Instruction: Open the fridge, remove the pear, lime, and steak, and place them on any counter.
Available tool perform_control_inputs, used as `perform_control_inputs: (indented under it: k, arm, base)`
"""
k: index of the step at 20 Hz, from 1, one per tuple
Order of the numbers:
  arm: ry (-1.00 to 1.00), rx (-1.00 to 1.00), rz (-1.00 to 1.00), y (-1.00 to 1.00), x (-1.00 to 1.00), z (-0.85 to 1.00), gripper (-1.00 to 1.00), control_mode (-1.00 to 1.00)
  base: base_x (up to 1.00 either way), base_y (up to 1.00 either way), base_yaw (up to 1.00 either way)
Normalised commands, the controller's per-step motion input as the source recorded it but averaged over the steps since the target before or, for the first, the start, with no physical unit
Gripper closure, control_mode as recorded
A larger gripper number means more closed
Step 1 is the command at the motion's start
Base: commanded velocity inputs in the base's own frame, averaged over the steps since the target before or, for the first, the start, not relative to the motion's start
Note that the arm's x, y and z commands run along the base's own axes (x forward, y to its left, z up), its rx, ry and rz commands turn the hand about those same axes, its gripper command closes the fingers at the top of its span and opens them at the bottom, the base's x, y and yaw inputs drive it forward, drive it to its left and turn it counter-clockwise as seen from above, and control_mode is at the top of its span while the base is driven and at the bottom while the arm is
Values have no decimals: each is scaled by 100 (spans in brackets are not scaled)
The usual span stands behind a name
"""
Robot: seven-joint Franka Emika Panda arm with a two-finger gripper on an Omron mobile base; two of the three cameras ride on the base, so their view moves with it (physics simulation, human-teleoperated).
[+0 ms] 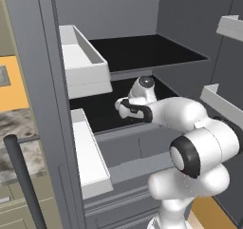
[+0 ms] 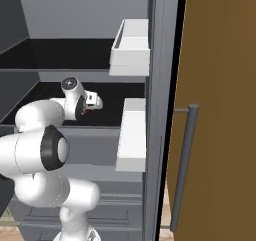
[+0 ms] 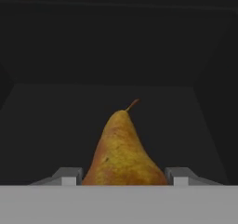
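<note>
The grey fridge (image 1: 42,81) stands with both doors swung wide. My arm reaches onto its dark middle shelf (image 1: 95,111). In the hand view a yellow-orange pear (image 3: 123,148) stands upright, stem up, right between my fingertips (image 3: 69,176). Both tips sit against its sides, so my gripper (image 3: 124,175) is shut on the pear. From the base views my hand (image 1: 124,107) (image 2: 92,101) is just inside the shelf's front edge. The steak and the lime are out of view. A strip of the mottled stone counter (image 1: 19,128) lies to the left, beyond the left door.
White door bins (image 1: 83,62) (image 1: 90,152) line the left door, and others (image 2: 132,42) (image 2: 134,135) line the right one. Long bar handles (image 1: 21,176) (image 2: 182,170) stick out from the doors. The upper shelf (image 1: 142,50) overhangs my hand. A brown panel (image 2: 220,110) flanks the right door.
</note>
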Motion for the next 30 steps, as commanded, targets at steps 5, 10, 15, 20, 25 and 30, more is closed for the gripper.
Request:
perform_control_inputs:
  k: [5, 10, 15, 20, 25, 30]
  arm:
    - [-14, 5, -1, -9, -92, 26, 100, -100]
    - [-16, 11, 0, -17, -100, 97, 100, -100]
    - [-2, 1, 0, -5, -100, 52, 100, -100]
    - [10, 0, 0, 0, -98, 19, 100, -100]
    - [2, -1, 0, 0, -17, 0, 100, 100]
    - [0, 0, 0, 0, 0, 0, 100, 100]
  base:
    - [0, 0, 0]
    - [0, 0, 0]
    - [0, 0, 0]
    - [0, 0, 0]
    - [-79, 0, 0]
    - [-100, 0, 0]
